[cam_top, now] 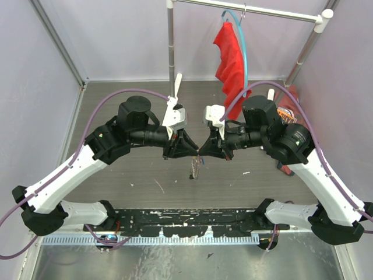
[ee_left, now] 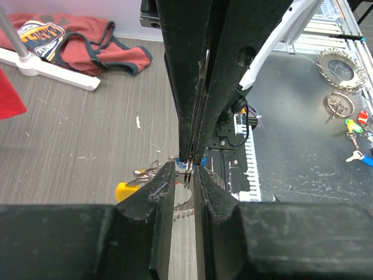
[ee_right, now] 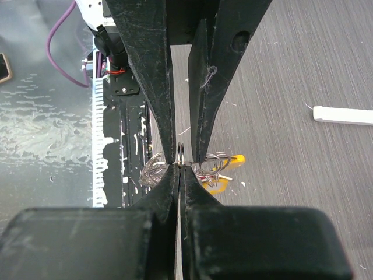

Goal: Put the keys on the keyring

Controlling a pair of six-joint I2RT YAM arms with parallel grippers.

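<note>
Both grippers meet tip to tip above the middle of the table. My right gripper [cam_top: 203, 153] [ee_right: 179, 168] is shut on a thin grey metal ring, the keyring [ee_right: 182, 154], held edge-on. My left gripper [cam_top: 194, 153] [ee_left: 185, 176] is open a little, one finger on each side of that ring [ee_left: 187, 175], and I see no contact. A cluster of wire rings and yellow-headed keys [ee_right: 224, 174] hangs below the tips, also in the top view [cam_top: 194, 169]. A yellow key head [ee_left: 124, 190] shows in the left wrist view. I see no orange section.
More coloured keys [ee_left: 356, 127] and spare metal rings [ee_left: 340, 65] lie on the metal tray near the arm bases. A clothes rack pole [cam_top: 171, 52] stands behind, with a red garment [cam_top: 230, 58] on a light-blue hanger hoop [cam_top: 243, 46]. A red shirt [ee_left: 70, 44] lies on the table.
</note>
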